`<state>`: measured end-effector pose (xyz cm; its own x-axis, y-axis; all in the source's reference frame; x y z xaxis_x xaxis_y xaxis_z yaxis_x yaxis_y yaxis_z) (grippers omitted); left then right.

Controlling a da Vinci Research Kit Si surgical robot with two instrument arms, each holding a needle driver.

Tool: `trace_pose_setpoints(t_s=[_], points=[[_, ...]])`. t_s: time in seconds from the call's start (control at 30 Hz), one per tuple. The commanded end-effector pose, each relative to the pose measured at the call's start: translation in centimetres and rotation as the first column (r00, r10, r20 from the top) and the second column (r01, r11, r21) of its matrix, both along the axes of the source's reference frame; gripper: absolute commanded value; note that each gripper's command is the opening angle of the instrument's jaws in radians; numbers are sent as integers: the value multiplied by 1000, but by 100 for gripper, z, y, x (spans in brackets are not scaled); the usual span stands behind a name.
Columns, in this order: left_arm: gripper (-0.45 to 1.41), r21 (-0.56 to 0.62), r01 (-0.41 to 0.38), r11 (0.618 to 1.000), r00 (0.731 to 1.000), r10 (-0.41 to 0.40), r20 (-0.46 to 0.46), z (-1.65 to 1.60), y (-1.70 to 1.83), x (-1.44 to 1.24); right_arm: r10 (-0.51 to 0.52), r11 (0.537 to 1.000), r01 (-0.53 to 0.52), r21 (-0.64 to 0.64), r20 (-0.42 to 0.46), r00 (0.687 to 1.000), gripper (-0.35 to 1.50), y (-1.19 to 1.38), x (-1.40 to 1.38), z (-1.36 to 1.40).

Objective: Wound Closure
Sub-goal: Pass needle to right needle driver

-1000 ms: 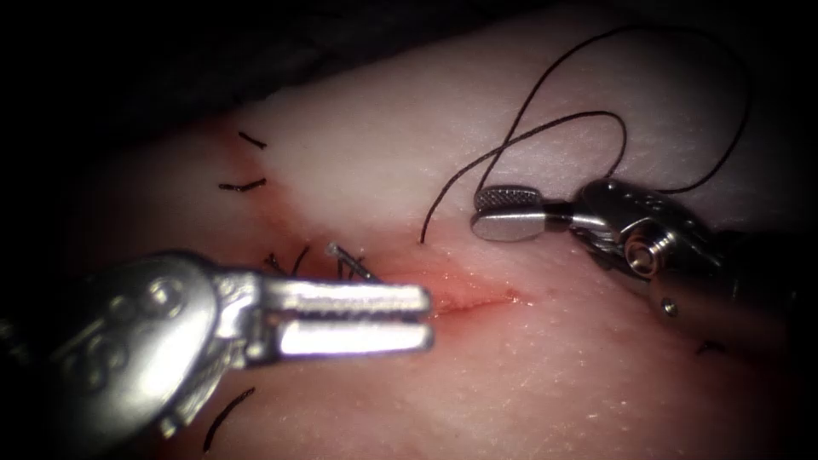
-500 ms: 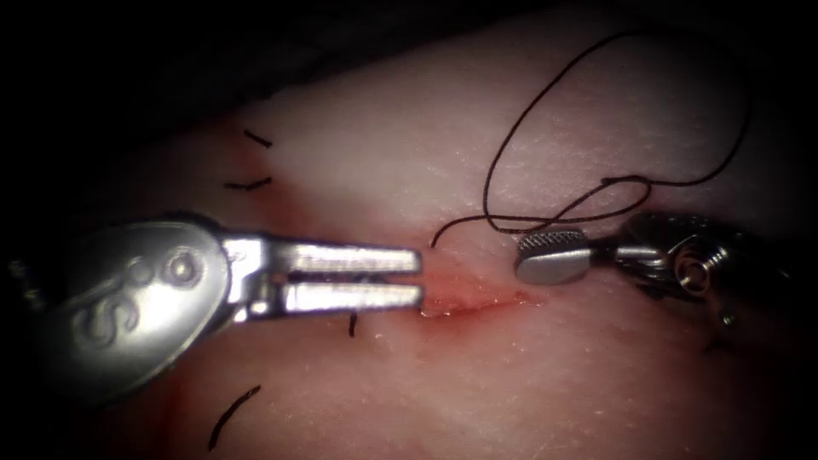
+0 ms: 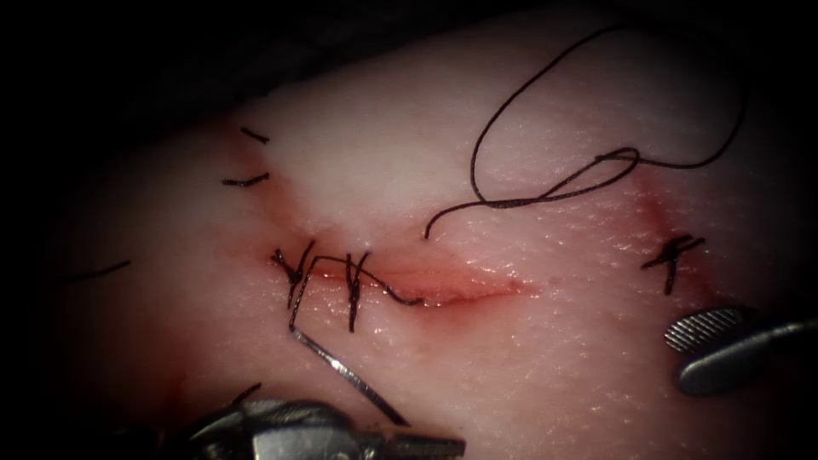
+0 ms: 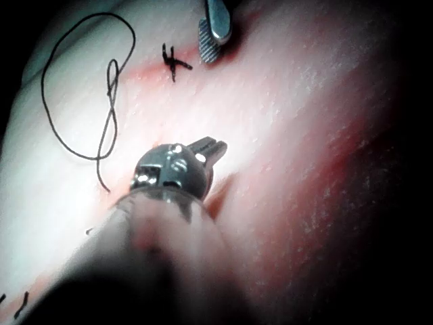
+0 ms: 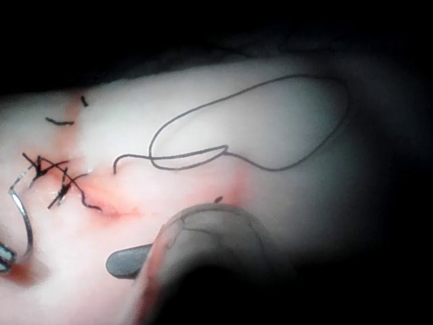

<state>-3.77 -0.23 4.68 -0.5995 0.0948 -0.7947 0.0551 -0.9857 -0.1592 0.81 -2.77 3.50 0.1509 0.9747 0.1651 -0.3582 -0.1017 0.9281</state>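
Both tools pull back from the cut (image 3: pixel 452 294): left tool (image 3: pixel 426 445) drops low, baring the needle (image 3: pixel 345 375); right tool (image 3: pixel 711 353) retreats right.

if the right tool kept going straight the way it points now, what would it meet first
Probably bare tissue below the cut: the right tool points left, and nothing lies close ahead. Farther along is the needle held by the left tool; depth is unclear.

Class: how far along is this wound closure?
Done: two stitches cross the cut's left end. In hand: the left tool holds the needle near one end, out of the tissue, thread trailing over the stitches into the cut; the right tool is open, empty. Left: the cut's right stretch is unstitched.
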Motion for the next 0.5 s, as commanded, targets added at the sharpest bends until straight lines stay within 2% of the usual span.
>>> trace_pose_setpoints(t_s=[0.03, 0.13, 0.17, 0.23, 0.37, 0.43, 0.47, 0.5], points=[[-45, -20, -3, 1000, 1000, 3, -2, 0, 8, -6, 5, 1000, -5, -17, 0, 1000, 93, 8, 27, -1], [-45, -62, -18, 998, 1000, 16, -25, -7, 4, -7, 5, 999, -4, -45, 12, 1000, 98, 12, 50, -3], [-45, -96, -34, 995, 999, 30, -42, -13, 1, -7, 14, 998, -13, -63, 19, 1000, 99, 17, 68, -2], [-45, -110, -41, 993, 998, 35, -51, -15, 0, -6, 16, 997, -14, -73, 24, 1000, 101, 19, 76, -2], [-45, -175, -89, 980, 995, 78, -68, -25, -3, -6, 5, 992, 1, -127, 50, 999, 130, 25, 112, 0], [-45, -208, -108, 972, 993, 96, -71, -28, -3, -6, 1, 989, 7, -149, 49, 999, 131, 27, 130, 1], [-45, -268, -144, 952, 987, 121, -103, -30, -4, -7, -2, 990, 6, -143, 29, 1000, 130, 30, 146, 3], [-45, -268, -144, 952, 987, 121, -103, -30, -4, -7, -2, 990, 6, -143, 29, 1000, 130, 30, 146, 3]])
